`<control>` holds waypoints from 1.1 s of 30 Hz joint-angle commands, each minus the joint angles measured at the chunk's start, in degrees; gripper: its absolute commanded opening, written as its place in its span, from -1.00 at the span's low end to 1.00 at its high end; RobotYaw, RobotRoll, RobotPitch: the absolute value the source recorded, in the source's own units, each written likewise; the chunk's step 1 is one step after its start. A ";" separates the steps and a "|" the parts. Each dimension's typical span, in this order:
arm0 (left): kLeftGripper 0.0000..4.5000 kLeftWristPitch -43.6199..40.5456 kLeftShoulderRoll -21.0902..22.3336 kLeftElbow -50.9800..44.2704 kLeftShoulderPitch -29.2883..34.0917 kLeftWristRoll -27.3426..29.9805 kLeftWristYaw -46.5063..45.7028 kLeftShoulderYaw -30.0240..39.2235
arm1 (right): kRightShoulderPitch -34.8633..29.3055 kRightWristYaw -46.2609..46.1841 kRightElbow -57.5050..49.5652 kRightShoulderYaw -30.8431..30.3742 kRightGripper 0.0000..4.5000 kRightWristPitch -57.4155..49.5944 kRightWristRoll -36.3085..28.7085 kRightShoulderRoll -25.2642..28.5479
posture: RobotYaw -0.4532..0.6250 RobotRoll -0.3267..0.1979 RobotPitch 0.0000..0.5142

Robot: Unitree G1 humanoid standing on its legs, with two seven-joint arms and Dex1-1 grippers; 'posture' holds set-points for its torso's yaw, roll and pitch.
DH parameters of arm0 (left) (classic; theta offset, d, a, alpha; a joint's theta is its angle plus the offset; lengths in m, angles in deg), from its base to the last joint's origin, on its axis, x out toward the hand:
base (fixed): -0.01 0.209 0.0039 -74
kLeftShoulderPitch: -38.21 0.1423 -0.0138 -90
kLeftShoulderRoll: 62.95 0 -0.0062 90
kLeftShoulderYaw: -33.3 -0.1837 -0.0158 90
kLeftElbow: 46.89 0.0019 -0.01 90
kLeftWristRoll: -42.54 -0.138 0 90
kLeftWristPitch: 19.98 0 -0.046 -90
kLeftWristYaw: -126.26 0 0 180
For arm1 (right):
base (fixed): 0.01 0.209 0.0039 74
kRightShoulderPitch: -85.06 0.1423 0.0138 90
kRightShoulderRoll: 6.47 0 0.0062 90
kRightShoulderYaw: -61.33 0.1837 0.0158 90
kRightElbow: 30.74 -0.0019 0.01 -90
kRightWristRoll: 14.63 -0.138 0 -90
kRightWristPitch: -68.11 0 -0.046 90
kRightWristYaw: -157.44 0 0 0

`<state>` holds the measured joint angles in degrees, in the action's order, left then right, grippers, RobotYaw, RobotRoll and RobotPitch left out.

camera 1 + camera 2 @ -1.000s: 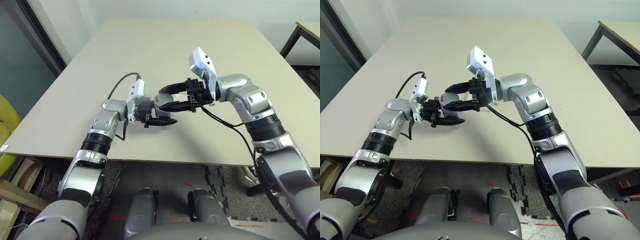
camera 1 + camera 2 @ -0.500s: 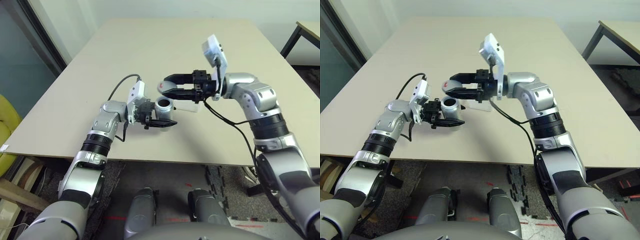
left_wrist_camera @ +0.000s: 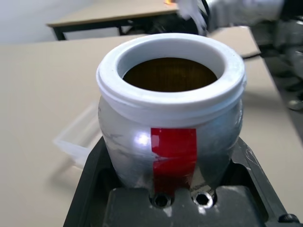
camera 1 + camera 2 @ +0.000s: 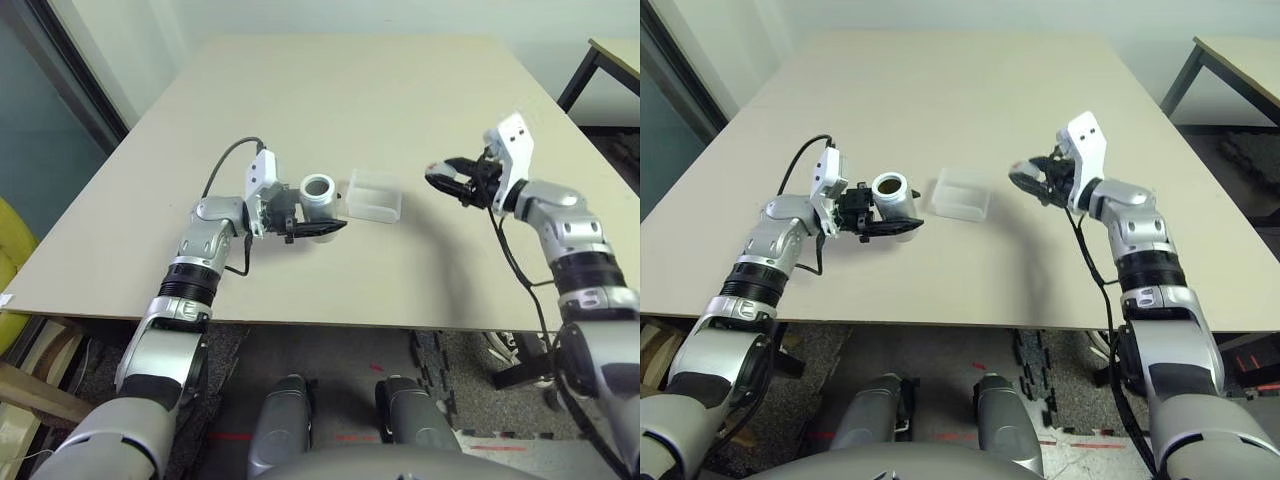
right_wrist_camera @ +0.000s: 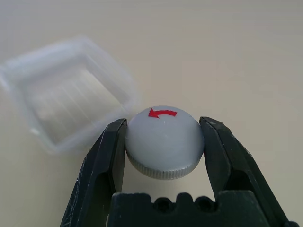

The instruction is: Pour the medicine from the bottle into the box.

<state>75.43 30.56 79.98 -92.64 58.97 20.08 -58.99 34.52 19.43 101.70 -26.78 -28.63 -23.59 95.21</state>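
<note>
On a beige table [image 4: 330, 110] beside a second desk [image 4: 612, 58], the left gripper [image 4: 318, 226] is clamping the open white bottle [image 4: 319, 198] near the clear box [image 4: 373, 196]; the right gripper [image 5: 163, 142] is pinching its grey cap [image 5: 164, 141].

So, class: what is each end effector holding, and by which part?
Left end effector grips the open bottle around its lower body, mouth up. Right end effector pinches the grey cap by its ribbed rim.
</note>
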 commanded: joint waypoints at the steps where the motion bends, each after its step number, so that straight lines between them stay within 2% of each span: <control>1: 0.12 1.35 0.00 0.98 -0.84 -0.23 -0.64 0.58 | -0.65 -3.86 4.54 0.69 0.15 2.54 1.88 -0.66 | -0.29 0.25 -0.67; 7: 0.12 1.82 -0.50 2.00 -1.09 -0.48 -1.70 0.65 | 0.28 -7.75 12.48 -0.11 0.15 5.73 4.84 -0.56 | -0.31 0.25 -0.62; 13: 0.12 1.67 -0.91 3.51 -1.87 -1.98 -3.34 -0.13 | 1.23 -6.73 12.88 -0.47 1.00 7.38 6.50 0.58 | -0.31 0.25 -0.61; 16: 0.12 1.03 -1.09 4.22 -2.44 -3.66 -4.97 -0.95 | 0.97 -3.43 7.95 0.37 1.00 6.46 4.74 1.47 | -0.31 0.25 -0.61; 20: 0.12 0.80 -1.55 5.32 -3.81 -6.59 -8.20 -2.44 | -3.95 5.79 -12.28 2.05 1.00 -2.28 -3.66 2.16 | -0.34 0.25 -0.65; 25: 0.12 0.74 -2.58 6.86 -6.34 -8.91 -10.78 -3.57 | -9.06 9.15 -27.14 1.46 1.00 -9.97 -7.85 3.71 | -0.36 0.25 -0.67; 28: 0.12 1.45 -3.14 9.60 -9.02 -10.74 -12.65 -4.10 | -10.47 9.60 -31.61 1.12 1.00 -12.63 -8.74 4.23 | -0.37 0.25 -0.69; 33: 0.12 4.51 -4.10 17.25 -15.97 -15.31 -18.02 -5.38 | -11.49 9.29 -32.83 0.97 1.00 -13.38 -8.29 4.26 | -0.37 0.25 -0.71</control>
<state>78.43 26.62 94.57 -106.58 46.08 3.76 -63.36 23.71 28.76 69.45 -25.62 -41.47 -31.73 99.12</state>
